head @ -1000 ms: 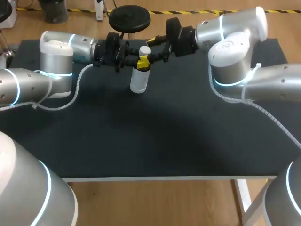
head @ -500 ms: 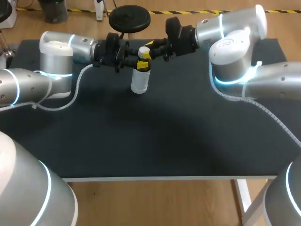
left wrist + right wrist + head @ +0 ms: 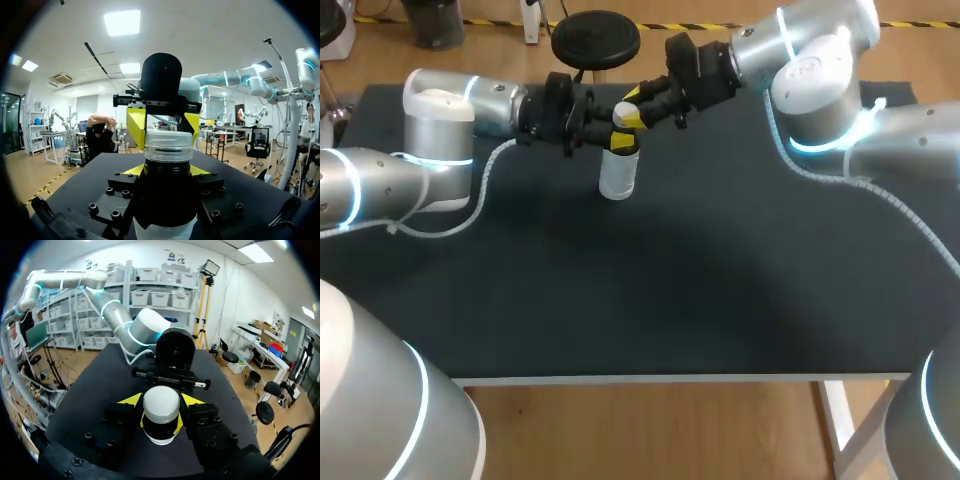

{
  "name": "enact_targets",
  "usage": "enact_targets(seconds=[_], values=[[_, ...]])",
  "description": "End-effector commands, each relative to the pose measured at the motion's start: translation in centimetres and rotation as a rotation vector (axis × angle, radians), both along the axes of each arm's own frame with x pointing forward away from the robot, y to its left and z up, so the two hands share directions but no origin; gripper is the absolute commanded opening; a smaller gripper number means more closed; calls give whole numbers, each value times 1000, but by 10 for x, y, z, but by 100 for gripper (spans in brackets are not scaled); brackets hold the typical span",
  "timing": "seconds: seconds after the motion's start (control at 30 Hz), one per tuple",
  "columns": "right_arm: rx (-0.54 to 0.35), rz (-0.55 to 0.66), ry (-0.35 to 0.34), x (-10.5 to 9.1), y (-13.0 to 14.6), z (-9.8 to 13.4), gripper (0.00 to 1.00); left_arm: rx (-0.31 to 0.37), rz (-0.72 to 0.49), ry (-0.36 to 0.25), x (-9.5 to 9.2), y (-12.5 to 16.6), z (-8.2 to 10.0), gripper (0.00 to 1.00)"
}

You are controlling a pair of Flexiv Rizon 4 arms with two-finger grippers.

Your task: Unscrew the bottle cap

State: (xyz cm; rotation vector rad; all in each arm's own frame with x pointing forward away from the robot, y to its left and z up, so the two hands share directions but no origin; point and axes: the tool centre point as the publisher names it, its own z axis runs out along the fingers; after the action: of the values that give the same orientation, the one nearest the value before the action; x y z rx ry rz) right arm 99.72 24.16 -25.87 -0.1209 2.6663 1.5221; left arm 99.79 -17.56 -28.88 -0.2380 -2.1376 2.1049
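A white and black bottle (image 3: pixel 617 176) stands upright near the far edge of the black table (image 3: pixel 670 290). My left gripper (image 3: pixel 619 143) comes in level from the left and is shut on the bottle's upper body, just under the cap. In the left wrist view the bottle (image 3: pixel 165 200) fills the space between my left gripper's (image 3: pixel 166 172) yellow tips. My right gripper (image 3: pixel 633 108) comes in from the right and is shut on the white cap (image 3: pixel 623 108). In the right wrist view the cap (image 3: pixel 161 407) sits between the right gripper's (image 3: pixel 161 404) yellow tips, which touch both of its sides.
The left arm's white cable (image 3: pixel 485 185) loops over the left part of the table. Both forearms hang over the far part of the table. The dark tabletop runs from the bottle to the front edge (image 3: pixel 650 377).
My right gripper closed from wide open onto the cap, and its wrist shifted slightly left and farther back. The bottle and the left gripper stayed put.
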Motion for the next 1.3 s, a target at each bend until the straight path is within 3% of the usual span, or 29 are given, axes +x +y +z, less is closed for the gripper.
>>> enact_targets(seconds=[0.03, 0.43, 0.9, 1.07, 1.3], values=[[-73, 191, 28, 6, -1, 1, 0, -1, -5, 2, 7, -1, 2, 0], [-148, 482, -56, 2, -2, 3, 0, -1, -5, 2, 7, -1, 2, 0], [-106, 716, -111, 0, -3, 14, 0, -1, -5, 2, 7, -1, 2, 0], [-85, 713, -103, 4, -7, 20, 0, -1, -5, 2, 7, -1, 2, 0], [-72, 620, -106, 20, -30, 32, 0, -1, -5, 2, 7, -1, 2, 0]])
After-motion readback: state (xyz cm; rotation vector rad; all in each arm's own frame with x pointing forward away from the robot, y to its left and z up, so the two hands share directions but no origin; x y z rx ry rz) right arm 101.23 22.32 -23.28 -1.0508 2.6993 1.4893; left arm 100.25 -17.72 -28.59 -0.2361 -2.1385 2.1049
